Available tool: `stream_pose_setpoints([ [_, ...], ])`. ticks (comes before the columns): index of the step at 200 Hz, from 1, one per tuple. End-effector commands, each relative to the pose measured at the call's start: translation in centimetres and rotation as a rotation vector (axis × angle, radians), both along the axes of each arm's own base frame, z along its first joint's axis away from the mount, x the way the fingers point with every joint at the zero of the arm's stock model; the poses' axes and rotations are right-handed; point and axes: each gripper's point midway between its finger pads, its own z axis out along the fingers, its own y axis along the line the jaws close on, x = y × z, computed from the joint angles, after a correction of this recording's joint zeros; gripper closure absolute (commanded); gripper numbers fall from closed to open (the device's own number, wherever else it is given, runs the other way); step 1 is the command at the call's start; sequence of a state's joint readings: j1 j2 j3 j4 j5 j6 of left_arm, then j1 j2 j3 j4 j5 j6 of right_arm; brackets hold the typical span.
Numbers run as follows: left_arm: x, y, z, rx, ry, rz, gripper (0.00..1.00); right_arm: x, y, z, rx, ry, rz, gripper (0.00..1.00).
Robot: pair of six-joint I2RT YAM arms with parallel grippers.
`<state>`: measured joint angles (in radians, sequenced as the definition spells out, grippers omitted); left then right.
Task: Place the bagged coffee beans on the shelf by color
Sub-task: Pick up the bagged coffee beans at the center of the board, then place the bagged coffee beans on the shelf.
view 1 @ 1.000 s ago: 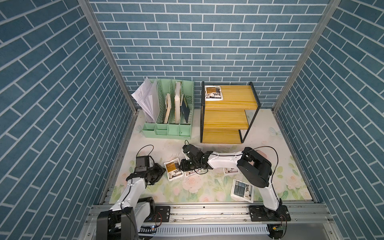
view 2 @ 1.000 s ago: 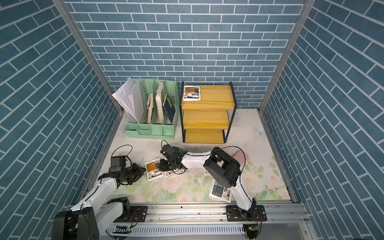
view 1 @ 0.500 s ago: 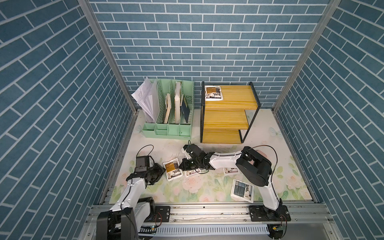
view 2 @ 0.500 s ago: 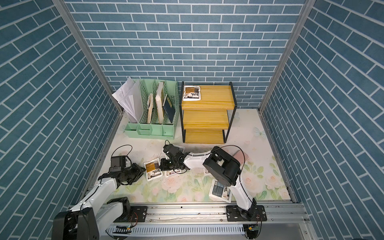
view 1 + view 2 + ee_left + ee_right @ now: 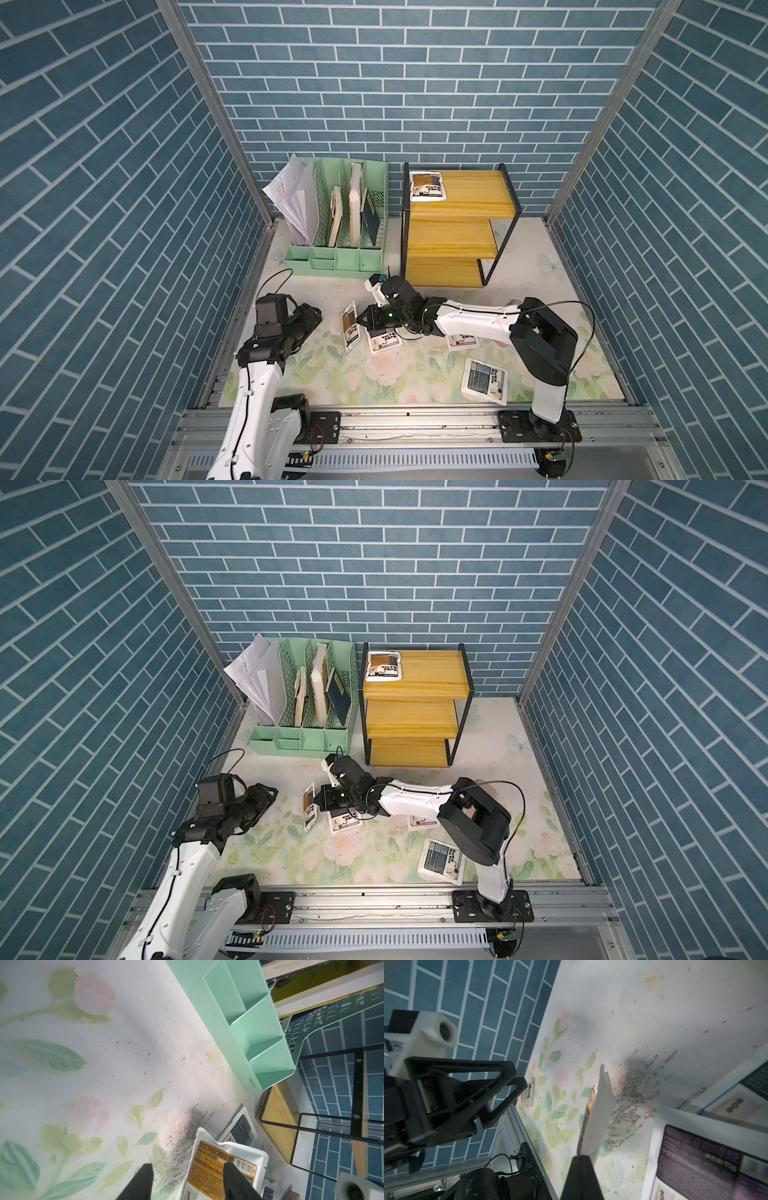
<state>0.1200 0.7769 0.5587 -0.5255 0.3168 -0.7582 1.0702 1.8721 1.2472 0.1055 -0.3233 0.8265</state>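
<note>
Orange pouch (image 5: 351, 326) now tipped on edge beside purple pouch (image 5: 385, 340).

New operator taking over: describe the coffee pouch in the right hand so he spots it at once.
Find the yellow shelf; over the flowered mat in front of it, the right hand pinches an orange-labelled pouch. It alone is held on edge; the purple pouch beside it lies flat.

Both top views: high, front, looking down on whole worktop (image 5: 332, 291). Wrist views: close, low over it, both sharing orange bag (image 5: 207, 1169).
</note>
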Motion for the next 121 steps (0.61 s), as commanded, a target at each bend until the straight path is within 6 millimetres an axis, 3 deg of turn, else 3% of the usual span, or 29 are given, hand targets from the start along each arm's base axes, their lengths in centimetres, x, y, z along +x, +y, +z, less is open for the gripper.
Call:
stream_pose_setpoints([
  [1, -0.6, -0.1, -0.3, 0.015, 0.035, -0.021, 0.40, 0.3, -1.0, 1.9, -0.041, -0.075, 0.010, 1.00],
  [43, 0.5, 1.4, 3.6, 0.115, -0.052, 0.003, 0.40, 0.3, -3.2, 8.4, -0.083, -0.225, 0.046, 1.00],
  [70, 1.2, 1.8, 5.9, 0.156, -0.110, -0.002, 0.37, 2.0, -7.3, 13.4, -0.239, -0.394, 0.010, 1.00],
  [95, 2.7, -0.9, 9.8, 0.111, -0.313, -0.151, 0.23, 4.1, -12.2, 19.3, -0.389, -0.565, -0.053, 1.00],
  [121, 2.5, -7.2, 16.0, -0.006, -0.638, -0.498, 0.18, 6.2, -16.7, 26.6, -0.463, -0.737, -0.154, 1.00],
])
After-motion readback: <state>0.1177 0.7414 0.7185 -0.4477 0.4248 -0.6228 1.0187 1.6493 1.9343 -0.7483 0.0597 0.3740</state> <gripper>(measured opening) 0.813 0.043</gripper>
